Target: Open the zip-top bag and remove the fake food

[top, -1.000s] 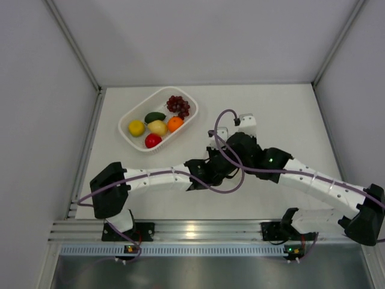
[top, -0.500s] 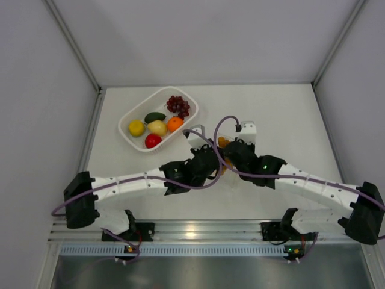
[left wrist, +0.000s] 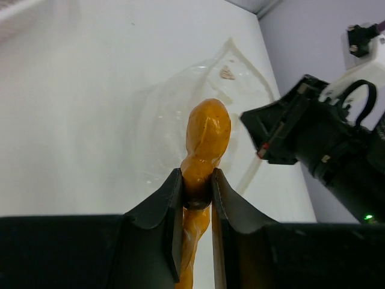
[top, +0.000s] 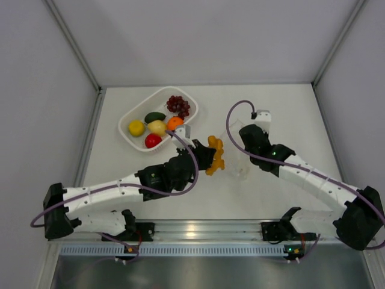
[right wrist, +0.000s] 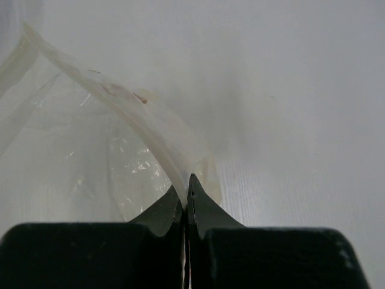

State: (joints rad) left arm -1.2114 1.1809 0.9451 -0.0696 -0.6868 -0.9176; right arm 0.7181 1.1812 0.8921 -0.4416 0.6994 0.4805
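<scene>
White links (top: 108, 191), black joints (top: 159, 174), black left gripper (left wrist: 197, 174), purple cables (top: 230, 115) (green LED (top: 272, 153)).

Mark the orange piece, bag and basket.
orange piece (left wrist: 207, 129), left wrist view, its top bulb.
bag (right wrist: 129, 165), right wrist view, crinkled clear panel.
basket (top: 133, 111), top view, far-left rim.

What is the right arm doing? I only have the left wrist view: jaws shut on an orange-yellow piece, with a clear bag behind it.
Observer: The right wrist view shows the right gripper with its jaws shut on the rim of the zip-top bag.
Reviewer: Where is the other food?
Observer: From above, the apple, orange, lemons, avocado and grapes lie in the white basket.
Reviewer: Is my piece over that basket?
Observer: No. From above, the orange-yellow piece hangs in the left gripper beside the bag, apart from the basket.
</scene>
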